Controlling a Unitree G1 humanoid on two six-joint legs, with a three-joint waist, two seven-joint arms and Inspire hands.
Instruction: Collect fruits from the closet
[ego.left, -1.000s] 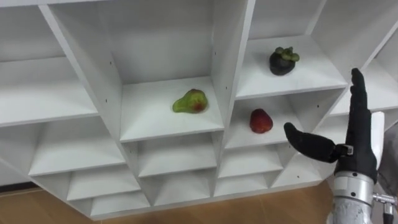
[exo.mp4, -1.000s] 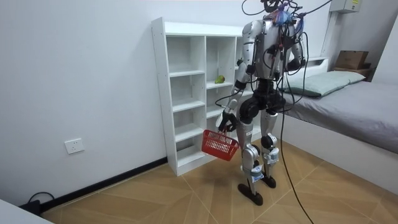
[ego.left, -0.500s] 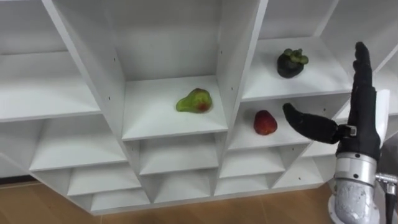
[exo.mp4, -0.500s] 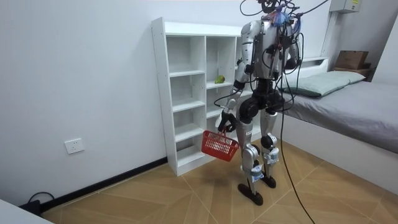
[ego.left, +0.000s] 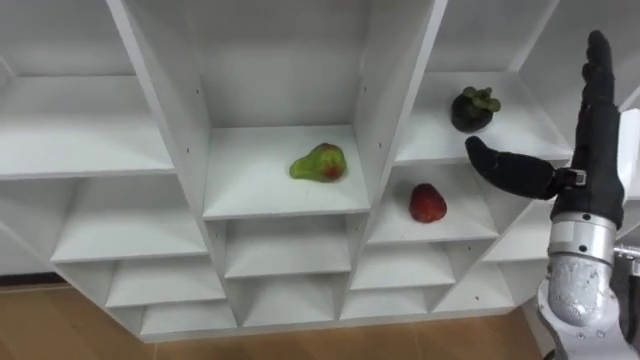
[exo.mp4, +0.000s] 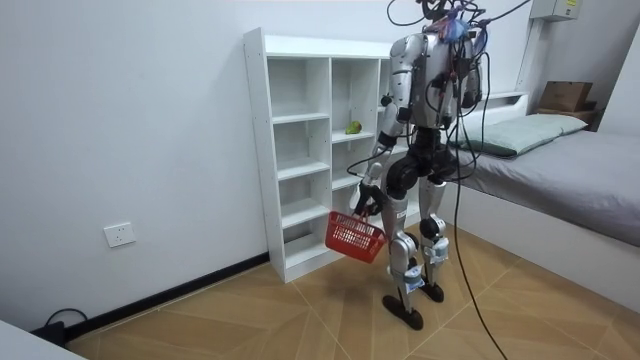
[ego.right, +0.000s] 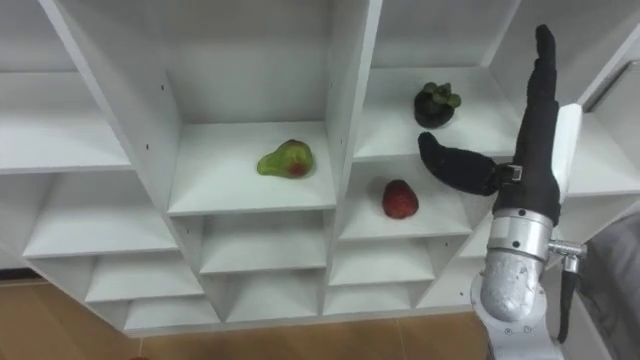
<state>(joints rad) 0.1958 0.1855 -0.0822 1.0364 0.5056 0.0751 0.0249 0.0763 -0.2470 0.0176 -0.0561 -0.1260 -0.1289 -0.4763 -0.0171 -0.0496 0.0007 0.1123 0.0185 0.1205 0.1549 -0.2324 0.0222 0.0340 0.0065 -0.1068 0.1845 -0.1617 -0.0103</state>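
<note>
White shelves of the closet (ego.left: 388, 95) carry three fruits. A green pear with a red blush (ego.left: 319, 163) lies on a shelf in the middle column. In the column to its right, a dark mangosteen (ego.left: 474, 109) sits on one shelf and a small red fruit (ego.left: 427, 203) on the shelf directly below.

The right hand (ego.left: 588, 165) is raised in front of that right column and holds nothing. Its fingers (ego.left: 598, 80) are straight and pressed together, pointing up, and the thumb is spread wide toward the fruits, its tip just below the mangosteen and apart from it.

From the room view, the robot stands upright on the wooden floor, facing the closet, with a bed (exo.mp4: 570, 165) to its right. Its left hand (exo.mp4: 366, 200) hangs low, fingers hooked round the handle of a red basket (exo.mp4: 352, 235).
</note>
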